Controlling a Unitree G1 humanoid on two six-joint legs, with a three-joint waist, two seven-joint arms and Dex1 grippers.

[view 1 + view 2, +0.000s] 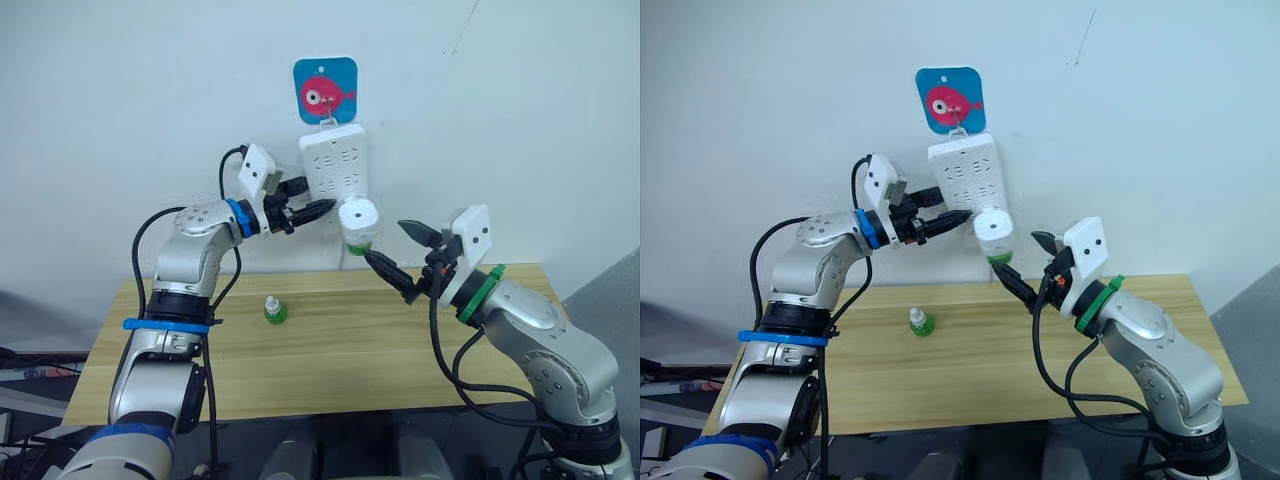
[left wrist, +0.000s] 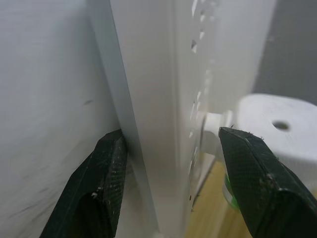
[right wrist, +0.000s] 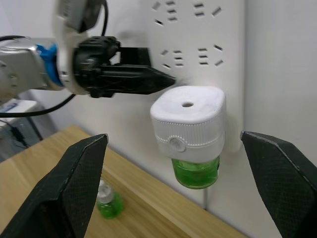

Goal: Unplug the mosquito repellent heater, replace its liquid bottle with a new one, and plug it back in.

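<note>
The heater (image 3: pixel 188 129), plugged into the power strip (image 1: pixel 333 160), holds a bottle of green liquid (image 3: pixel 196 174). A spare green bottle (image 1: pixel 273 311) stands on the tabletop (image 1: pixel 340 350). Left pincer (image 2: pixel 168 183) straddles the strip's edge, spread; right pincer (image 1: pixel 398 252) gapes wide beside the heater.

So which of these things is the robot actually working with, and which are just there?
Part of the job:
- mosquito repellent heater, still plugged in, green bottle beneath
- power strip it plugs into
- spare green bottle on the table
- left gripper, bracing the strip
- right gripper, open near the heater

Just there:
- fish sticker
- wooden table
</note>
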